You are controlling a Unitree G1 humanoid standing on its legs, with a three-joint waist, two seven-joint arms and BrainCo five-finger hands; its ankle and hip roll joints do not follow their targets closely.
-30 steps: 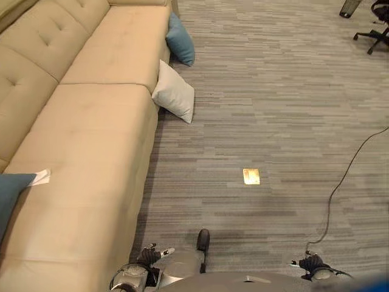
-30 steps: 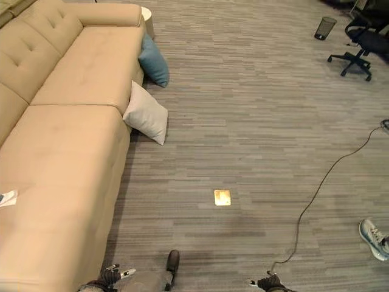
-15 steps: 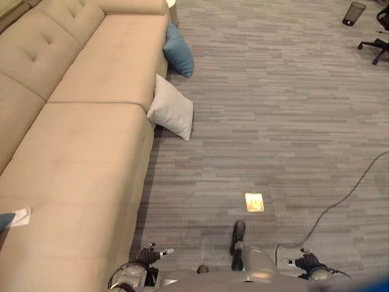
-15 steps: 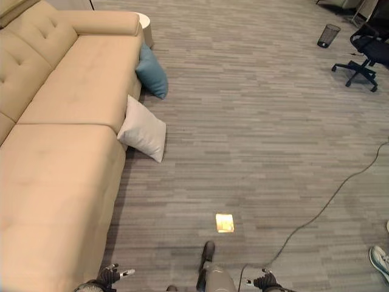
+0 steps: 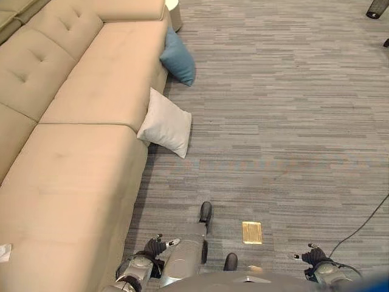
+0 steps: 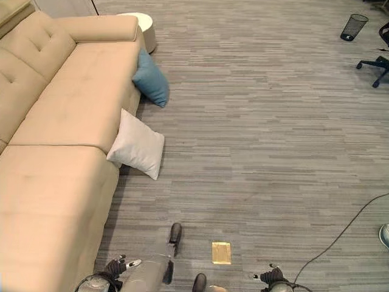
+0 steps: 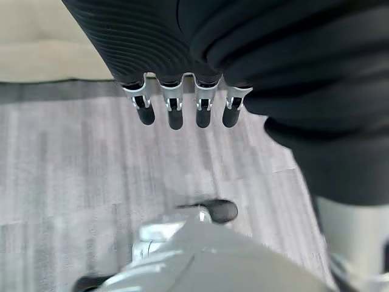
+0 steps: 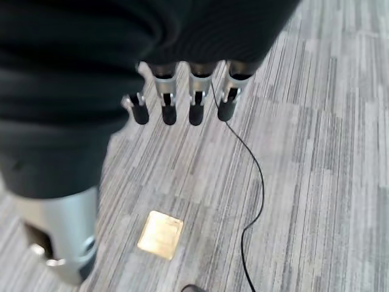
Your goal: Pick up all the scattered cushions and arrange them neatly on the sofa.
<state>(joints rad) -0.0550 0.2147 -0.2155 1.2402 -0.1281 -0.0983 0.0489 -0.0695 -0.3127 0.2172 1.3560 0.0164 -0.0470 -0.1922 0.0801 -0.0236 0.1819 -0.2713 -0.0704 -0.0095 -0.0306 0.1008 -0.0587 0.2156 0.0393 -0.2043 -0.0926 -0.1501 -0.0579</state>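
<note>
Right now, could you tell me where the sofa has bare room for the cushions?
The sofa seat is bare from the armrest end down to the near end. It is crowded at the sofa's front edge, where the white cushion and blue cushion lean.

— What covers the floor here?

— A grey striped carpet floor (image 6: 273,134). A white square cushion (image 6: 137,151) stands on it, leaning against the front of the long beige sofa (image 6: 55,164). A teal cushion (image 6: 151,84) leans there too, further along.

— Anything else on the carpet?

— A small brass floor plate (image 6: 221,252), a round white low table (image 6: 141,24) by the sofa's far arm, a black mesh bin (image 6: 354,27) and a black office chair base (image 6: 377,62).
</note>
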